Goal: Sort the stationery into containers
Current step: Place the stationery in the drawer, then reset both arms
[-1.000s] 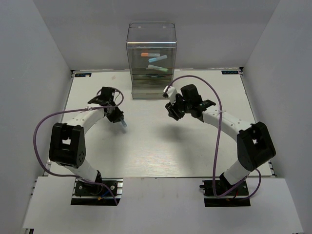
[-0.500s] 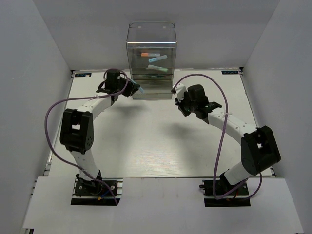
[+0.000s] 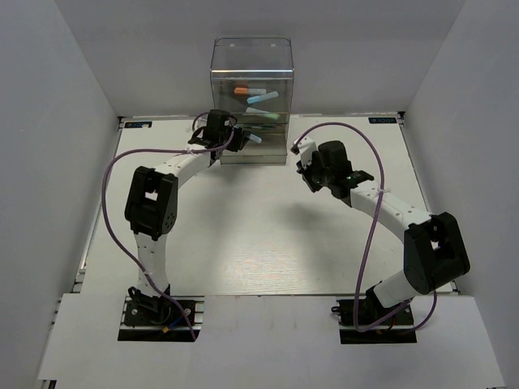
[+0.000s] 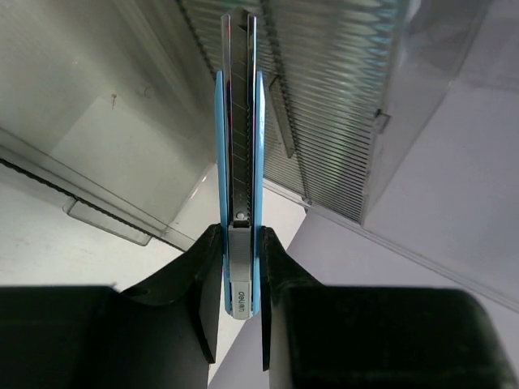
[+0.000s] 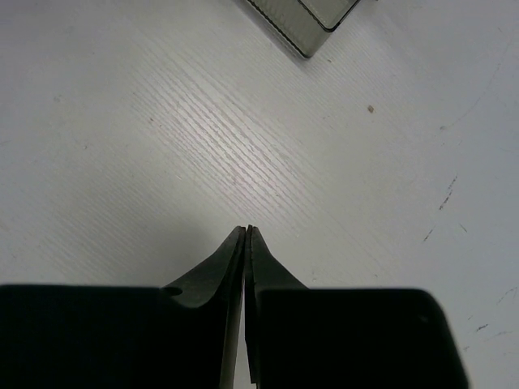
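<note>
The left gripper [image 4: 240, 243] pinches a light-blue cutter [image 4: 239, 113] by its rear end, with the clear drawer box [image 4: 349, 89] directly ahead of the tip; delivery appears to be the step in hand. The next move calls for releasing the cutter into the bottom compartment. The right gripper [image 5: 246, 233] is pressed together, empty, above the table [image 5: 146, 105].

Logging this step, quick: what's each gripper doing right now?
Left gripper: closed on a light-blue utility knife.
Right gripper: closed, holding nothing.
</note>
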{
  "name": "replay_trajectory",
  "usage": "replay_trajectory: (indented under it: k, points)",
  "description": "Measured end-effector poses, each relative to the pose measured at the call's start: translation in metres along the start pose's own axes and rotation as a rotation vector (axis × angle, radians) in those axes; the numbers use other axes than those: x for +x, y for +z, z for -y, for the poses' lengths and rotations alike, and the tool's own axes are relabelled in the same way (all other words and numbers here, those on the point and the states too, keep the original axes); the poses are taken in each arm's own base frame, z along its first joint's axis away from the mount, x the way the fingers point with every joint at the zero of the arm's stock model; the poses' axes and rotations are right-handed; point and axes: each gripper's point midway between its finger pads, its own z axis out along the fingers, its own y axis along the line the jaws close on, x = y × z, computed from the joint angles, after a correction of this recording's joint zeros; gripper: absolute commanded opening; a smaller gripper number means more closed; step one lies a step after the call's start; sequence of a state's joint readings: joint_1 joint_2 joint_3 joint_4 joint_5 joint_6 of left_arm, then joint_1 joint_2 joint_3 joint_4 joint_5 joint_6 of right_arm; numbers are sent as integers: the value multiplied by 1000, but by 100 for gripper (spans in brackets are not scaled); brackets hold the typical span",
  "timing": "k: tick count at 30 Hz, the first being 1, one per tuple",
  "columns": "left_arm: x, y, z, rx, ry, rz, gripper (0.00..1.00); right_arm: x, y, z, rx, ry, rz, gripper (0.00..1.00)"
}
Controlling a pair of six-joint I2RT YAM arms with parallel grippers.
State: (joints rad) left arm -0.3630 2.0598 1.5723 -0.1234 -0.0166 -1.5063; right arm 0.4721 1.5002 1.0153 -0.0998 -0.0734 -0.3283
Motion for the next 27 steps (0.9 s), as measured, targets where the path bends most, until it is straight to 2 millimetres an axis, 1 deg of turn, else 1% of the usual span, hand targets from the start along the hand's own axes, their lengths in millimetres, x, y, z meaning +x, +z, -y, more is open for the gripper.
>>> replay_trajectory:
  k: [1,2,5,6,7,9,15,17,18,19,21,22,23,25,26,27]
  points:
    - [2,2,-1,-7,-9,7,17,0,0,0,1,1,-1,10]
    - [4,5,0,-14,-16,11,32,0,0,1,2,1,-1,11]
    - [7,18,-2,-39,-24,26,52,1,0,3,6,5,-2,15]
    - [8,22,-3,-46,-26,30,60,1,-1,4,8,6,-2,15]
    - [8,24,-5,-53,-29,33,62,2,-1,5,9,8,-2,16]
    - [8,25,-11,-72,-33,43,66,2,-1,6,12,10,-3,16]
    - [7,26,-13,-80,-40,52,66,2,-2,9,18,14,-2,19]
    - [7,27,-12,-68,-35,48,66,1,-3,10,19,16,1,24]
    - [8,26,-13,-66,-29,41,68,1,-4,10,18,19,4,27]
    - [9,24,-15,-67,-15,33,70,0,-5,10,18,21,7,33]
    - [17,15,-22,-60,30,-10,73,-2,-7,11,18,26,14,40]
    - [20,8,-27,-58,52,-31,77,-3,-8,11,18,27,18,42]
    - [22,-2,-32,-54,84,-54,78,-4,-10,11,18,27,22,49]
    - [26,-28,-44,-40,150,-91,81,-6,-12,11,18,30,28,57]
    - [28,-46,-53,-37,191,-105,85,-7,-13,11,19,32,31,65]
    - [28,-65,-58,-24,235,-115,87,-8,-14,11,20,37,33,68]
